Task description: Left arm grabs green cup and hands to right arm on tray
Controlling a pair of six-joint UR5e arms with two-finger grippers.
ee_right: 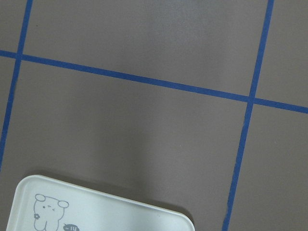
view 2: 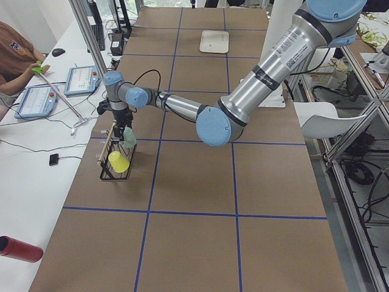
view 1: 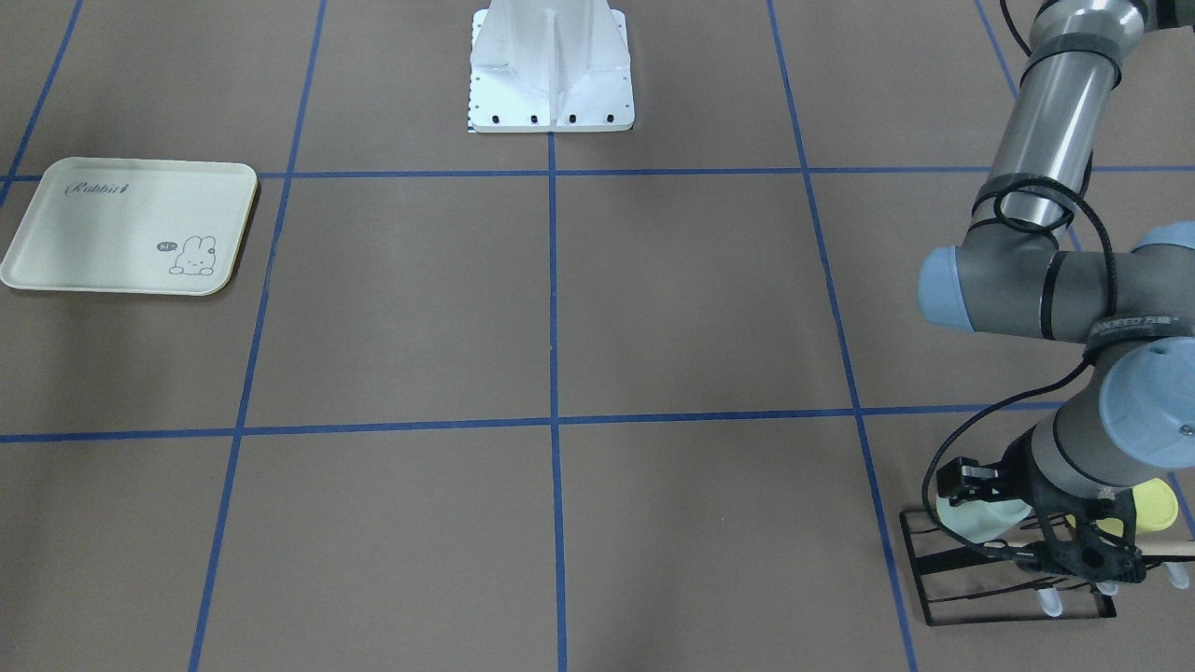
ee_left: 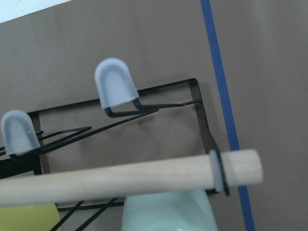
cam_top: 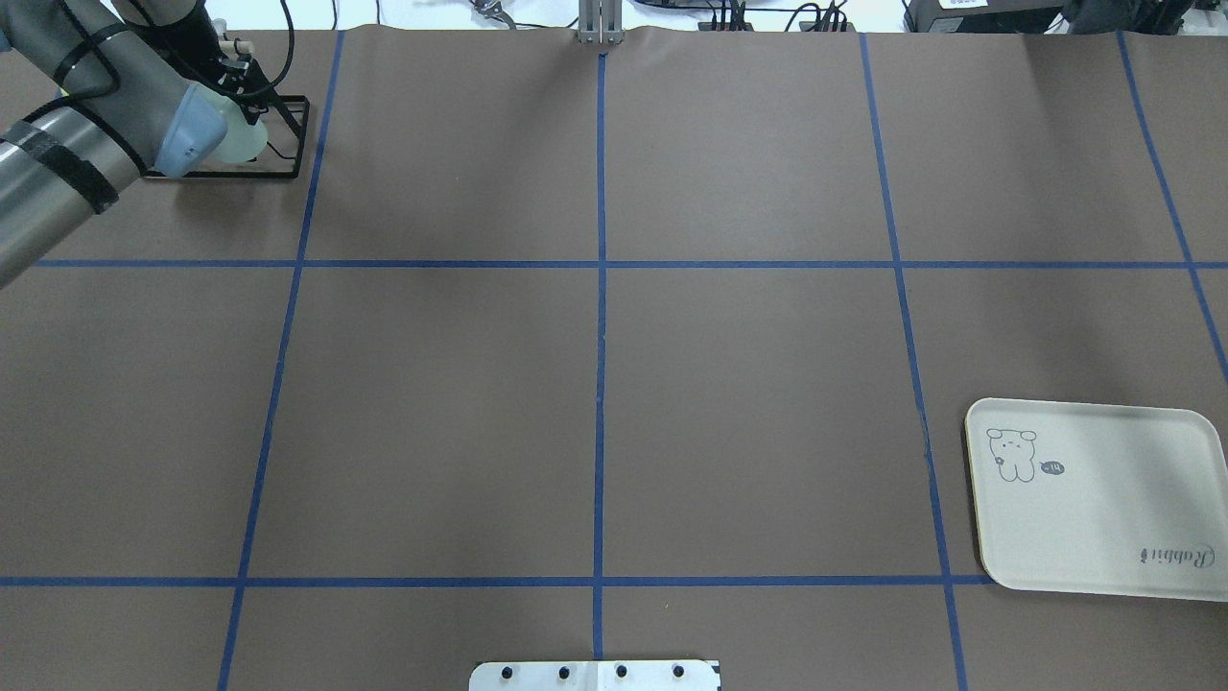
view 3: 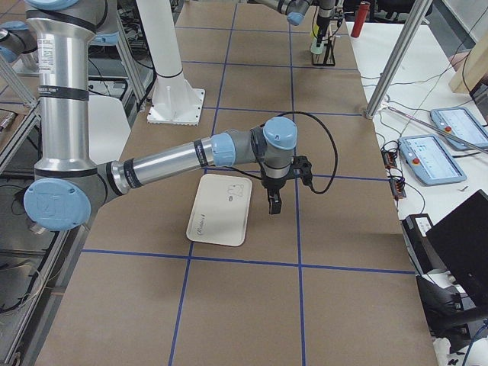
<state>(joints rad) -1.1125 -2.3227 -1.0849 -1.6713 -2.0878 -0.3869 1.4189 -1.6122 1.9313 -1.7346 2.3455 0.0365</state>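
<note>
The green cup (view 1: 978, 519) sits on the black wire rack (view 1: 920, 569) at the corner of the surface (view 1: 700, 299) on the robot's left. It is tilted rather than upright and lies next to the yellow-green cup (view 1: 1154, 504). In the left wrist view its pale wall shows just below the wooden rod (ee_left: 120, 180) that crosses the rack. The left end effector (view 1: 1085, 551) is down at the rack, close to both cups. Whether its fingers are spread or pinching the cup cannot be determined, because the arm covers them. The right end effector (view 3: 272, 200) hangs just beside the tray (view 3: 221, 210), well apart from the rack, and its finger state cannot be determined either. Treat the green cup as a light, stiff, thin-walled plastic part: little grip force should carry it, and excess force is likely to flex the wall. The plastic appears smooth and the body tapers, so a pinch on the outer wall may slide toward the narrow end. Recommended hold: across the body near the wide end, or on the wall at the rim if the mouth is accessible. Either hold leaves the remaining length free for the receiving end effector. Withdraw along the rack prong and clear of the rod to avoid snagging.
</note>
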